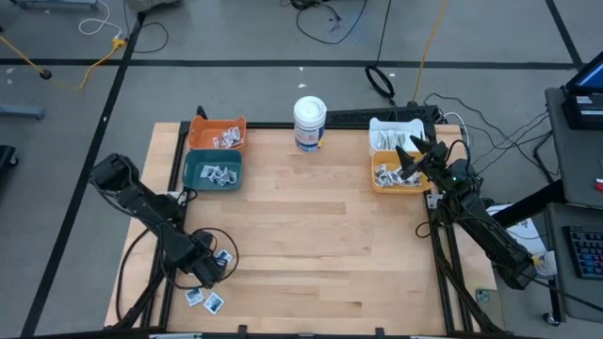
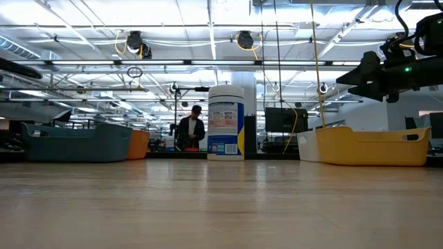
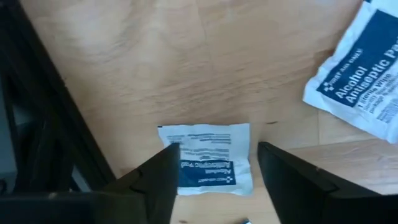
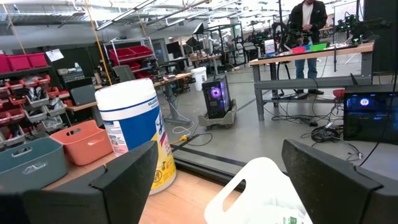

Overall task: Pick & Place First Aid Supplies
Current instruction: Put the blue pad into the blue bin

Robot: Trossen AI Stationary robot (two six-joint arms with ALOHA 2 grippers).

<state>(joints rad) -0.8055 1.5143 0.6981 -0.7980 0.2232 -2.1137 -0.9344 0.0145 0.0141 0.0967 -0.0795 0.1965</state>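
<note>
A square white-and-blue sachet [image 3: 208, 163] lies flat on the wooden table near its front left corner. My left gripper [image 3: 219, 149] [image 1: 211, 270] points down over it, open, one finger on either side of the sachet, and the near finger hides one of its edges. Another sachet [image 3: 357, 74] lies a little way off. Loose sachets [image 1: 193, 297] [image 1: 215, 302] [image 1: 223, 256] lie around the gripper. My right gripper [image 4: 227, 186] [image 1: 415, 155] waits open and level above the yellow bin [image 1: 400, 179] at the far right.
At the far left stand an orange bin [image 1: 217, 134] and a teal bin [image 1: 213, 171], both holding packets. A tall white tub [image 1: 309, 123] stands at the far middle, with a white bin [image 1: 396, 135] beyond the yellow one. A black frame rail [image 3: 43, 124] runs close beside the left gripper.
</note>
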